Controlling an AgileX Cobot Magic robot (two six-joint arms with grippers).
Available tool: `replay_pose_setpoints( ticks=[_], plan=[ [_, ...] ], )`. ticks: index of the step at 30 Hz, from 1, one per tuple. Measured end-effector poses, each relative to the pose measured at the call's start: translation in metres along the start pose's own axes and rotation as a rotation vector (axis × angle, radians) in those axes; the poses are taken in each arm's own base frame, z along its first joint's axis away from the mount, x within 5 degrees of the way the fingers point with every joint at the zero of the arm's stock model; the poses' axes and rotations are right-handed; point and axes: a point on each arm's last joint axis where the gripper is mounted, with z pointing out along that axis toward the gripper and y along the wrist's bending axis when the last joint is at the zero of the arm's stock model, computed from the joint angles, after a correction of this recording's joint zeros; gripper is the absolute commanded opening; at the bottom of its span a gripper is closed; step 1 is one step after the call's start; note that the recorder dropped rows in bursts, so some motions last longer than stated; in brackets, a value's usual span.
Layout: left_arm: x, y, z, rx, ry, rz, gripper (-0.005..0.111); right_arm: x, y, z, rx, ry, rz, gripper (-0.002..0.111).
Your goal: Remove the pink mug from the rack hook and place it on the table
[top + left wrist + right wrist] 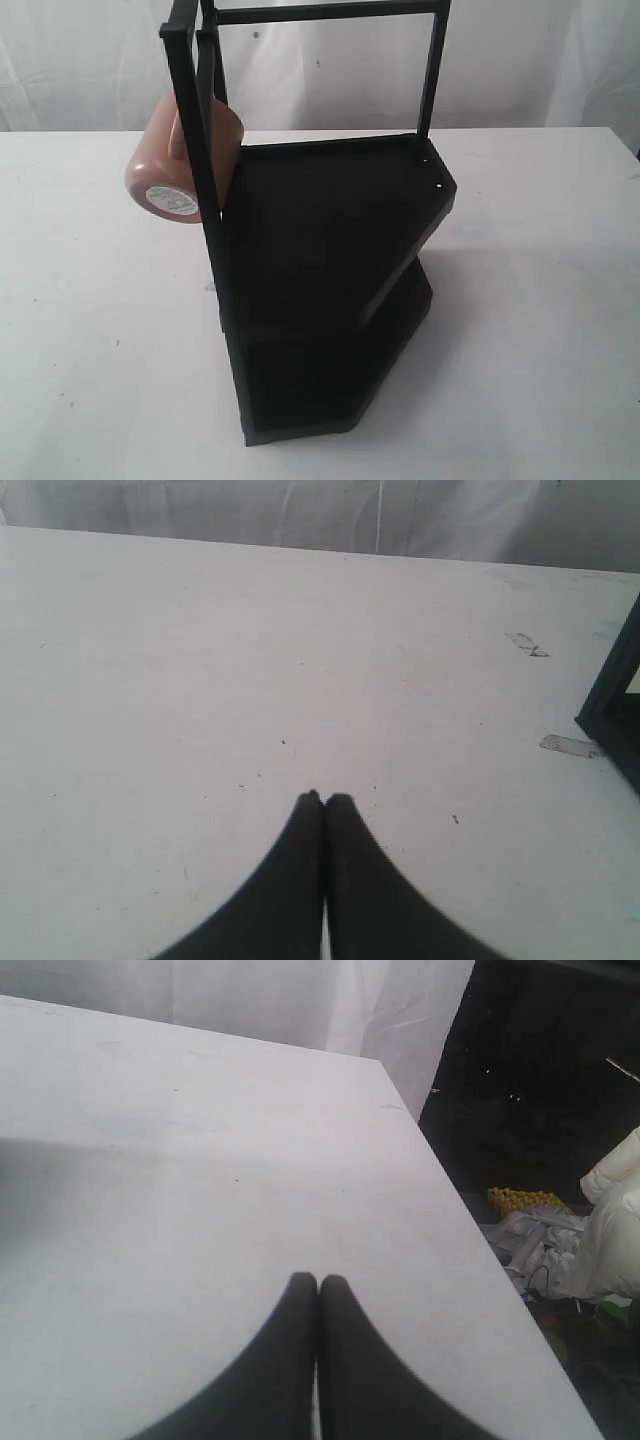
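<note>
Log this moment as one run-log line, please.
stage: not started | pink mug: hanging on rack, exterior-view left | left gripper: shut, empty, above table | right gripper: shut, empty, above table

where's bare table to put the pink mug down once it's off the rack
In the exterior view the table is bare on both sides of the rack: a wide patch left of it, beneath the hanging pink mug, and another right of it out to the table edge. Tight only at the rack's left posts, where the mug hangs.
</note>
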Motion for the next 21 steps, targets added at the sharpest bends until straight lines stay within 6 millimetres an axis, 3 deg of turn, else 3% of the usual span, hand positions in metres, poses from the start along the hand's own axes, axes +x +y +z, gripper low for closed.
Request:
replay_pose_setpoints(
  ticks=[7,10,21],
  plan=[
    [-0.004,0.000,0.000,-0.004,-0.046,-0.050,0.000,0.000,0.000,0.000,0.000,0.000,0.000,0.000],
    [-0.016,0.002,-0.001,-0.005,-0.181,-0.160,0.000,0.000,0.000,0.000,0.000,0.000,0.000,0.000],
    [-0.046,0.005,-0.013,-0.008,-0.534,-0.179,0.000,0.000,0.000,0.000,0.000,0.000,0.000,0.000]
  ],
)
